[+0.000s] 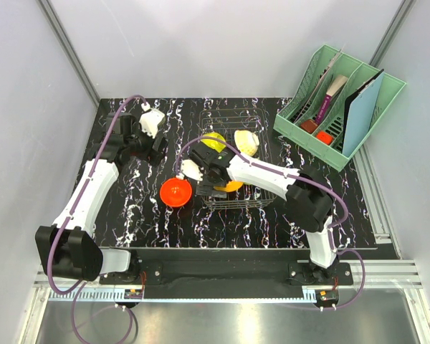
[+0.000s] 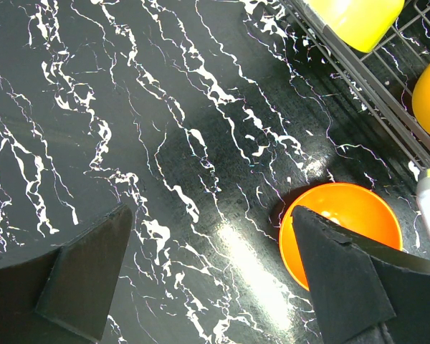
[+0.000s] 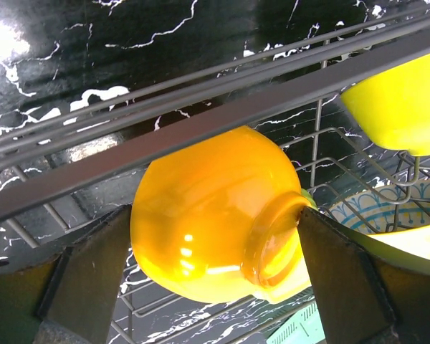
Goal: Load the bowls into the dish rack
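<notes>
The dark wire dish rack (image 1: 261, 195) stands mid-table. It holds a yellow bowl (image 1: 213, 141), a pale bowl (image 1: 246, 142) and an amber bowl (image 1: 233, 186) lying on its side. My right gripper (image 1: 209, 188) is open at the rack's near left corner. In the right wrist view its gripper (image 3: 215, 265) spans the amber bowl (image 3: 208, 215), with the fingers at full width at the bowl's two sides. An orange bowl (image 1: 176, 192) sits upright on the table left of the rack. My left gripper (image 1: 159, 147) is open and empty above the table; the orange bowl (image 2: 344, 222) lies by its right finger.
A mint-green slotted organiser (image 1: 340, 107) with books and small items stands at the back right. The black marbled table (image 1: 129, 208) spreads left of the rack. A blue-patterned bowl (image 3: 387, 208) shows in the rack beside the amber bowl. The rack's top rail (image 3: 222, 118) crosses the right wrist view.
</notes>
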Motion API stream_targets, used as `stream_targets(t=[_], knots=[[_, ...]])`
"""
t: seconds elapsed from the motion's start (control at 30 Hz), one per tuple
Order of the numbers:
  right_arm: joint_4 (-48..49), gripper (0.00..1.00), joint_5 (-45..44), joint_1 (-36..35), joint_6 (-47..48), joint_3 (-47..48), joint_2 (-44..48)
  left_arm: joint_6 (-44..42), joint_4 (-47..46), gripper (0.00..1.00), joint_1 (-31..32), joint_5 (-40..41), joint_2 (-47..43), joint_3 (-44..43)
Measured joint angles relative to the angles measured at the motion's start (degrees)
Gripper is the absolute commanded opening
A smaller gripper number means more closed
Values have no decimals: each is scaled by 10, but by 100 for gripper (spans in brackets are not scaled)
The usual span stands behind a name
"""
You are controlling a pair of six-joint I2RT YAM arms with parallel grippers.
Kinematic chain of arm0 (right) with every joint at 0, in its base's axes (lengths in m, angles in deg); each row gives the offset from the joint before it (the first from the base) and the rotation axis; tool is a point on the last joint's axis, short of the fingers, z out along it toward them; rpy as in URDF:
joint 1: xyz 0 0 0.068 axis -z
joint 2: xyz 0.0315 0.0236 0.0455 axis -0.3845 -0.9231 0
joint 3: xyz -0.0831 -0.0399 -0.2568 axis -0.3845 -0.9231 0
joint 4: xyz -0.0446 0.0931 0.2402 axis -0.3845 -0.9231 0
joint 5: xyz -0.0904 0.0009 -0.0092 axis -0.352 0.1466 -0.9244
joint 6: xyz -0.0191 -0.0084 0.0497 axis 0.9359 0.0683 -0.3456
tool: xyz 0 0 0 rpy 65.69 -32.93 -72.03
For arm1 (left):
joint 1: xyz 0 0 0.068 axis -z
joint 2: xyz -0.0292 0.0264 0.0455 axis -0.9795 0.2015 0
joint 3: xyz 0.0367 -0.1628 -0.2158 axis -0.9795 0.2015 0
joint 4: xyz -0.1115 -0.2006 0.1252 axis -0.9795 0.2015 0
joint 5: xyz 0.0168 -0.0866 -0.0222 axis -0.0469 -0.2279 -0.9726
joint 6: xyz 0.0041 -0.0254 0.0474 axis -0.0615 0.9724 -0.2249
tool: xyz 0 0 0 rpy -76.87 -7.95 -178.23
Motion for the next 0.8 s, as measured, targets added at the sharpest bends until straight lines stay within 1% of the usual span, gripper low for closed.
stream_targets(t=[0.27, 0.53, 0.8], knots=[[6, 100, -2, 1, -30, 10, -7, 0, 0, 99, 0, 0, 0, 0], [40, 100, -10, 7, -51, 12, -14, 0, 0, 99, -1, 0, 0, 0], [24, 100, 15, 8, -65, 28, -17, 0, 0, 99, -3, 0, 0, 0]])
